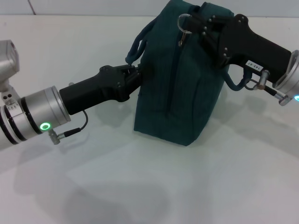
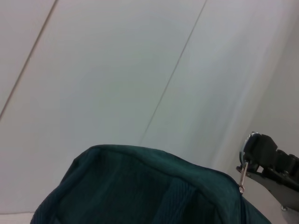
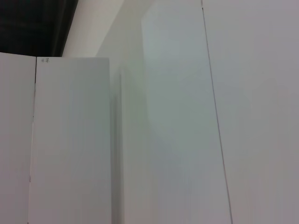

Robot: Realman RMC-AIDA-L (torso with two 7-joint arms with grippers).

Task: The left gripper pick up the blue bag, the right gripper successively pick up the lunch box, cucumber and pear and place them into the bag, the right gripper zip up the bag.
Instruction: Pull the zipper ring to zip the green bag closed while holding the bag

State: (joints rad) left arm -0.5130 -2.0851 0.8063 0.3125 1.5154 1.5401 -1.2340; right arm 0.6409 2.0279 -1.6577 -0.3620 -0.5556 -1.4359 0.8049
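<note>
The blue bag stands upright on the white table, its zipper line running up the side that faces me. My left gripper is shut on the bag's left side, just below the looped handle. At the bag's top, my right gripper is shut on the metal zipper pull. The left wrist view shows the bag's top and, farther off, the right gripper with the pull hanging from it. The lunch box, cucumber and pear are out of view.
The white table spreads around the bag. A second bag handle hangs under the right arm. The right wrist view holds only pale wall panels.
</note>
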